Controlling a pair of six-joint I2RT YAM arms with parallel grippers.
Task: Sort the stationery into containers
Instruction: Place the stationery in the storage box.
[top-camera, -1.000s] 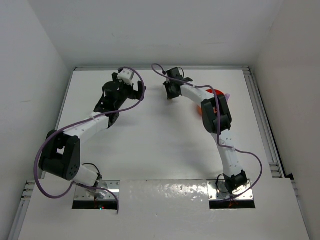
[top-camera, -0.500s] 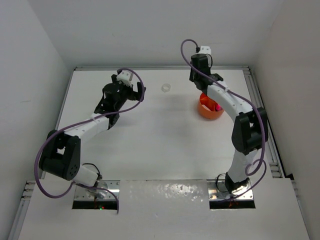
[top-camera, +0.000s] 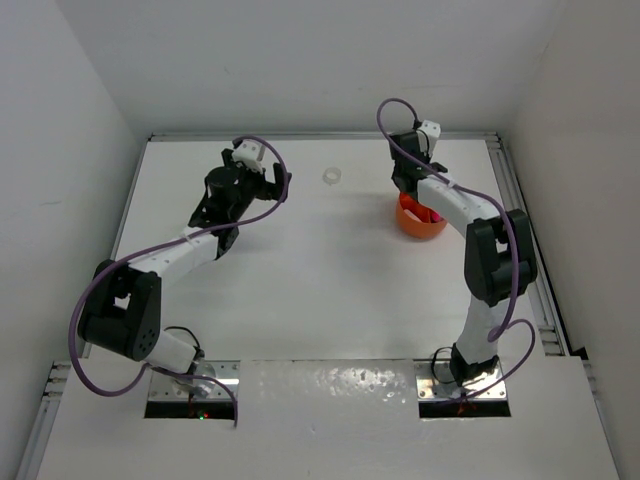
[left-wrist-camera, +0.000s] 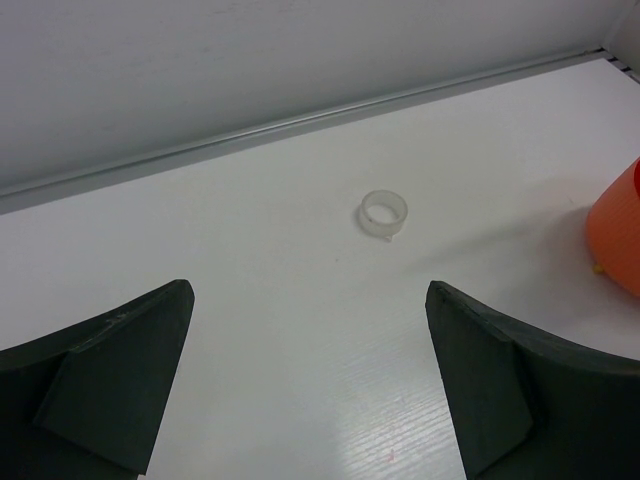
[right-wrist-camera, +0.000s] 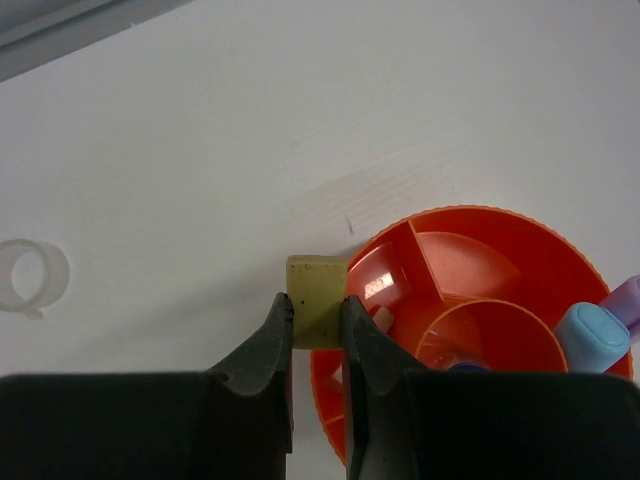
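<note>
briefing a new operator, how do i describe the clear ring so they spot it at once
On the white table, look near the far edge, left of the round orange tub. The clear ring lies there alone on bare tabletop. It is the only see-through, hollow piece; the tan block is solid and pinched in the right gripper.

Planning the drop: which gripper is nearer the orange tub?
Right. The right gripper, shut on the tan block, hangs at the rim of the orange tub; the left gripper is open, far to its left.

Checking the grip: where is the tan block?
In the right wrist view, the tan block is pinched in the right gripper, at the orange tub's left edge.
</note>
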